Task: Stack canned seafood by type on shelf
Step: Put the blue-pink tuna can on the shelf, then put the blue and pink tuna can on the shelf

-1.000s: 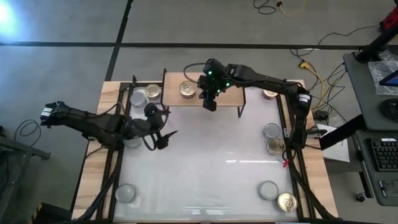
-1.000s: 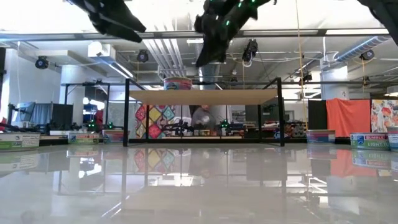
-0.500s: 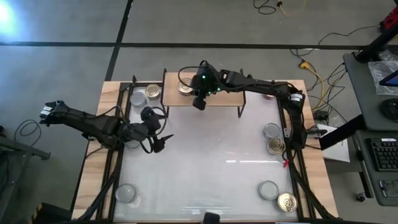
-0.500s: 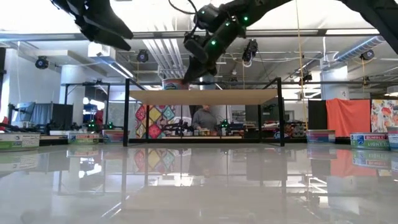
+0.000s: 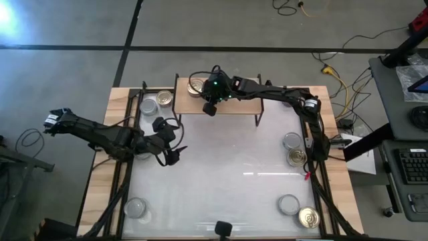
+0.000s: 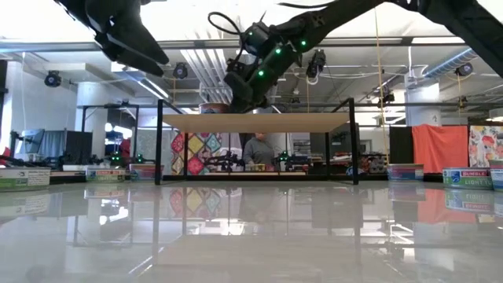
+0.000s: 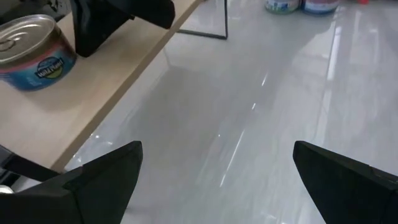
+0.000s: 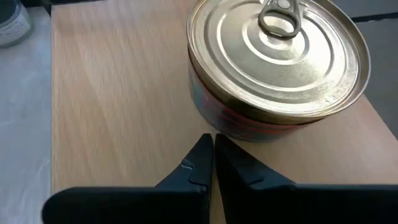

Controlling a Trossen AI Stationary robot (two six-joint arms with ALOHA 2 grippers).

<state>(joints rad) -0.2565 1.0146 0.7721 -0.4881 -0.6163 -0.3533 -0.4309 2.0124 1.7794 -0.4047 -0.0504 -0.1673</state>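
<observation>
A gold-lidded tin [image 8: 277, 59] stands upright on the shelf's wooden board [image 8: 118, 93], near the board's far left corner [image 5: 195, 86]. My right gripper [image 8: 213, 142] is shut, and its tips are at the tin's foot on the tin's right side [image 5: 205, 97]. My left gripper [image 7: 214, 168] is open and hovers over the white table left of centre [image 5: 170, 152], touching nothing. The left wrist view shows the same tin [image 7: 31, 53] with the right gripper's dark body [image 7: 115, 18] beside it. In the low view the shelf [image 6: 259, 122] stands ahead, and the right gripper [image 6: 236, 93] is above its left part. My right gripper has its shut fingertips [image 8: 199, 155] against the lower side wall [image 8: 214, 121] of the gold-lidded tin. It comes slanting down from the table's right. The tin stands upright with its base flat on the shelf board.
Other tins stand around the table. A silver one [image 5: 148, 106] and a gold one [image 5: 164, 98] are left of the shelf. A silver-gold pair [image 5: 294, 148] is at the right edge, another pair [image 5: 299, 211] at the near right, and a silver tin [image 5: 135, 207] at the near left.
My right gripper moved along the shelf toward the table's left and far edge, staying shut. The gold-lidded tin slid ahead of it, upright, from the board's middle left toward its far left corner.
</observation>
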